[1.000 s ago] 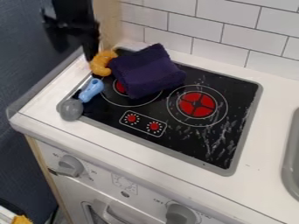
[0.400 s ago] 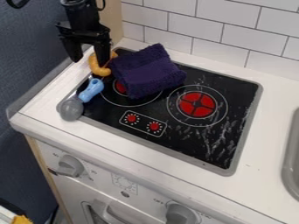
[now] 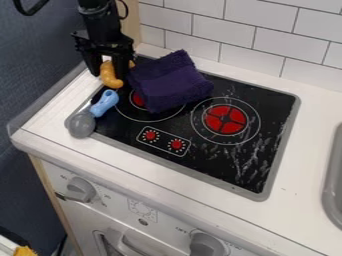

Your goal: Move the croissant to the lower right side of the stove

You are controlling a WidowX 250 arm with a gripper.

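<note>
Zero of the transfer done, AFAICT: croissant [image 3: 109,76] at far-left part of stove [image 3: 257,142], beside purple cloth [image 3: 167,82]. Gripper [image 3: 108,75] jaws apart, one each side of croissant; contact unclear. TBD: grasp, lift, carry over, set down near right, release.

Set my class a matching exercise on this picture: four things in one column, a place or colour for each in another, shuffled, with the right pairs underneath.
Column 1
1. Croissant
2. Cloth
3. Spoon
4. Sink

Column 2
A. At the right edge of the view
B. Blue handle, grey head
C. Between the fingers of the gripper
D. Dark purple

Right pairs: 1-C, 2-D, 3-B, 4-A
</note>
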